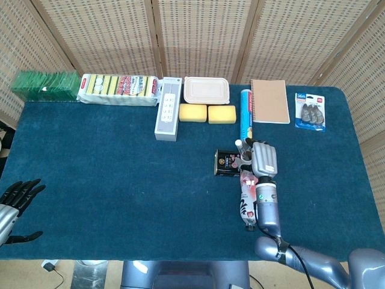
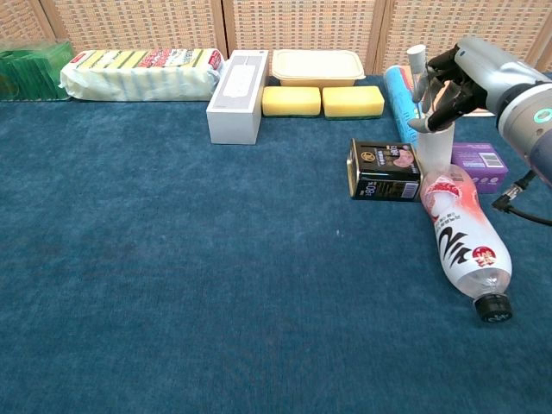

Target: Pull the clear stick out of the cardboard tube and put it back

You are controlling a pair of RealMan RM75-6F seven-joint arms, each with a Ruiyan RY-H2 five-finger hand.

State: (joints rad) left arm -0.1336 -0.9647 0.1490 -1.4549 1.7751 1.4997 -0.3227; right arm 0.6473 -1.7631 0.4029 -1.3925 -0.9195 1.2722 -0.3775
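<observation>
R hand (image 2: 461, 76) sits over the cardboard tube (image 2: 434, 147), fingers curled round the clear stick (image 2: 418, 79), which stands upright in the tube w/ its top poking out. L hand (image 1: 17, 198) hovers spread at the near surface (image 2: 172, 285) edge, holding nothing. Bottle (image 2: 461, 241) lies near the tube's front, black tin (image 2: 384, 170) just beside it.

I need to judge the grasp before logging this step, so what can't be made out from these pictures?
- Whether the right hand actually pinches the clear stick: in the chest view its fingers bunch around it; the head view is too small.
- The cardboard tube interior: the hand covers its mouth in the head view.
- The purple box: partly behind the tube and bottle; the arm hides it in the head view.
- The left hand: cut by the head view's edge.
</observation>
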